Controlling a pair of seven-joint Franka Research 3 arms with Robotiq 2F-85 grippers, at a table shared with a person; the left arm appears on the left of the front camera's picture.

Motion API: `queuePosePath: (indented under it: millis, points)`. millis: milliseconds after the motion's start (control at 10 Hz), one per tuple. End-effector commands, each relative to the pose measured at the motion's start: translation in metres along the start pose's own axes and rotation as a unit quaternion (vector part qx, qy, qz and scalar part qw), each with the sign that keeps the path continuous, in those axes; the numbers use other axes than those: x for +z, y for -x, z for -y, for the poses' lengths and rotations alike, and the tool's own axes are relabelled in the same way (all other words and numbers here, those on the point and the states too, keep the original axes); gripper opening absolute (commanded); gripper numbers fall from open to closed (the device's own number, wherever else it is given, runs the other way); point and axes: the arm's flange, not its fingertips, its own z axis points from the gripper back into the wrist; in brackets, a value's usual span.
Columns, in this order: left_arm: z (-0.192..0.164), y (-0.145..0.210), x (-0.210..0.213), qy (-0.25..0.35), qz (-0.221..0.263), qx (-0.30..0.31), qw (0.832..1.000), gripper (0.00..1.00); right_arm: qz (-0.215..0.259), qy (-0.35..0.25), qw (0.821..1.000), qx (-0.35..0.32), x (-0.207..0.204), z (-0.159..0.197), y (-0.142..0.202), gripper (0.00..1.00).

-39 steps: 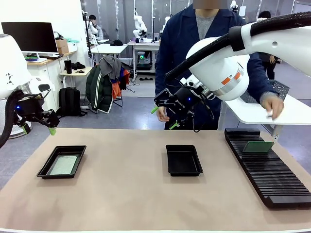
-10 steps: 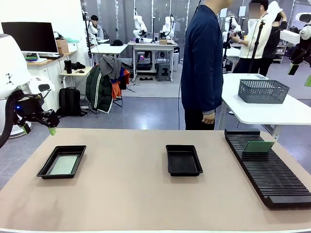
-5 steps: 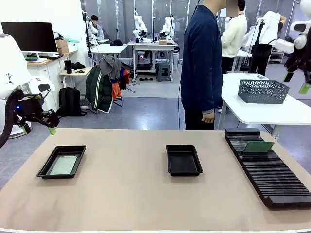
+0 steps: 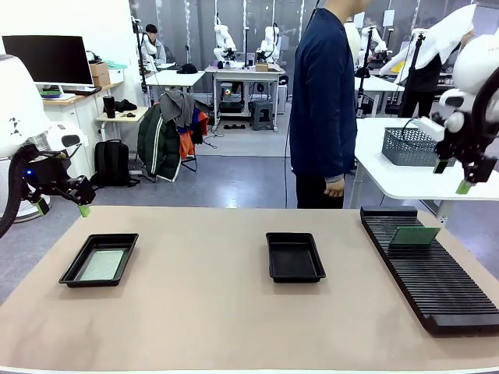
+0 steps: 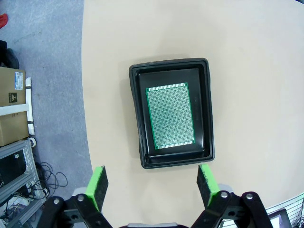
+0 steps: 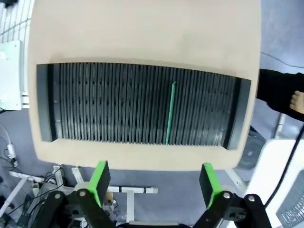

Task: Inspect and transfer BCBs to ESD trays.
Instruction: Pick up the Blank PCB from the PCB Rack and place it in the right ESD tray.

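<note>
1. The left gripper [image 4: 61,208] hovers above the near-left edge of the tan table [image 4: 218,319], just outside the left ESD tray [image 4: 90,284]. Its green-padded jaws are spread wide and hold nothing.
2. In the left wrist view, the left gripper [image 5: 152,184] looks straight down at that tray [image 5: 137,118]. Its two fingers [image 5: 99,183] stand apart, by less than the tray's short side.
3. One BCB [image 5: 170,116] lies flat on the floor of the left tray, green and dotted with holes. It sits slightly off-centre, with black floor visible around it. In the front view the same board [image 4: 103,265] appears pale grey-green.
4. The middle ESD tray [image 4: 295,279] sits near the table's centre, well apart from the left one, showing a bare black floor.
5. The right gripper [image 4: 452,176] hangs high above the far end of the long black ribbed rack [image 4: 437,288] on the table's right side. Its jaws are fully apart and grasp nothing.
6. A second BCB [image 4: 414,235] stands on edge in a slot near the rack's far end. In the right wrist view it [image 6: 169,114] appears as a thin green line across the rack [image 6: 109,102], right of its middle, well clear of the right gripper [image 6: 154,179].
7. A person [image 4: 323,101] in a dark blue coat stands side-on at the far edge, one hand [image 4: 335,188] hanging down.
</note>
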Motion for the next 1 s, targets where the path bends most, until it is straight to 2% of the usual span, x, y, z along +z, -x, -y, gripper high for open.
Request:
queuePosePath:
  millis: [0,400,900]
  points:
    - [0.000,0.001,-0.001,-0.001,0.002,0.000,1.000,1.00,0.005,0.006,1.000,0.014,-0.046,-0.004,0.001,1.00]
    - [0.000,0.001,-0.001,-0.001,0.002,0.000,1.000,1.00,0.011,0.036,0.999,0.024,-0.126,-0.002,-0.001,1.00]
    - [0.000,0.001,-0.001,-0.001,0.002,0.000,1.000,1.00,0.030,0.046,0.998,-0.006,-0.161,0.006,0.008,1.00]
